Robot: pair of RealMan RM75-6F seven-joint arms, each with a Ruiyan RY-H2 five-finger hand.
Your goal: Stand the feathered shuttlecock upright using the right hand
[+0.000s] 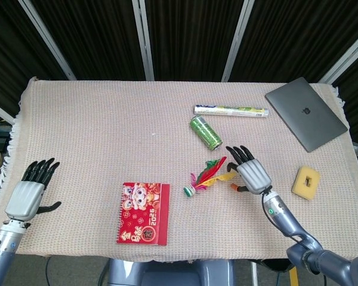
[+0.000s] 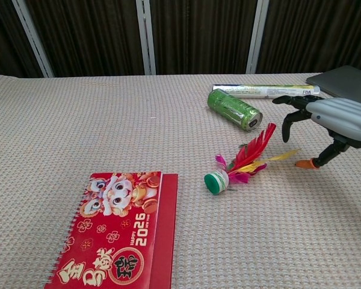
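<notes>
Left hand (image 1: 27,196) at the near left edge of the table (image 1: 95,131), fingers apart, holding nothing; seen in the head view only, its arm cut off by the frame; red 2026 calendar (image 1: 143,213) flat near the front edge, its near corner cropped in the chest view; feathered shuttlecock (image 1: 204,177) lying on its side near table centre, green base (image 2: 215,182) toward the near left, red and yellow feathers fanned toward the far right; green can (image 1: 205,132) on its side just beyond it, a long tube (image 1: 231,111) further back, label too small to read; right hand (image 1: 250,173) just right of the feather tips, fingers spread and arched downward, released, gripping nothing; contact with the yellow feather cannot be judged; its wrist cut off in the chest view; yellow block (image 1: 305,182) near right; laptop (image 1: 306,113) far right, mostly out of the chest view.
</notes>
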